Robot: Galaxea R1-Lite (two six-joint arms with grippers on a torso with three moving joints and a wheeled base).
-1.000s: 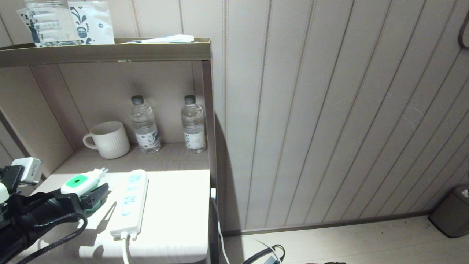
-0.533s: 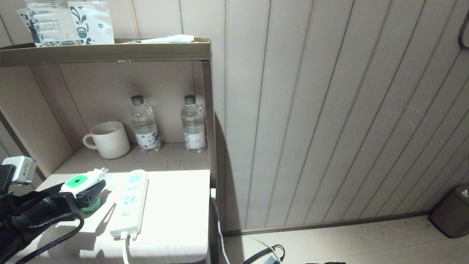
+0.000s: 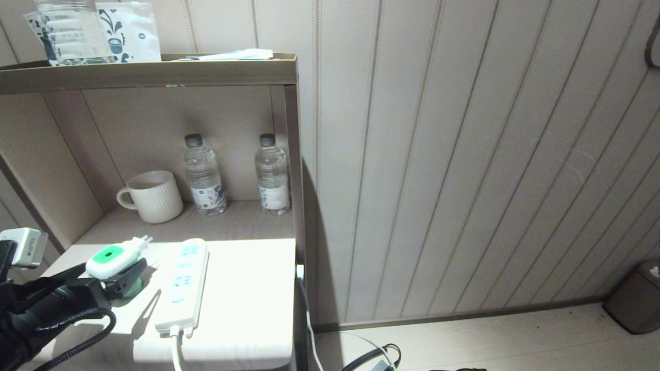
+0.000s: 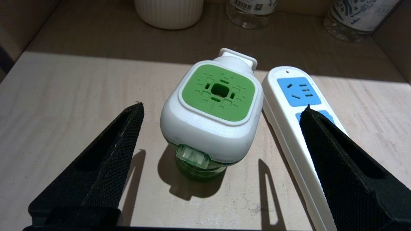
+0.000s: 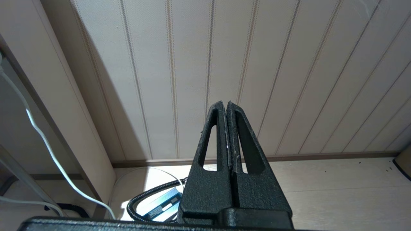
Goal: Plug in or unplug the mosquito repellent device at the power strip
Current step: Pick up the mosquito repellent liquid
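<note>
The mosquito repellent device (image 3: 111,256) stands upright on the sunlit shelf top, white with a green centre (image 4: 218,93) over a green bottle. Its plug end points toward the back of the niche and is in no socket. The power strip (image 3: 183,283) lies flat just to its right, blue sockets (image 4: 298,91) facing up. My left gripper (image 3: 119,281) is open, low at the device's near side. In the left wrist view its fingers (image 4: 112,150) stand wide on either side of the device, touching nothing. My right gripper (image 5: 226,104) is shut and parked, pointing at the panelled wall.
A white ribbed mug (image 3: 152,196) and two clear water bottles (image 3: 203,175) (image 3: 271,174) stand at the back of the niche. The niche's right wall (image 3: 290,154) and upper shelf (image 3: 149,72) close it in. The strip's white cable (image 3: 178,353) runs off the front edge. A bin (image 3: 637,299) sits on the floor.
My left arm has drawn back a little toward the near left, fingers still open. The device and the power strip have not moved.
</note>
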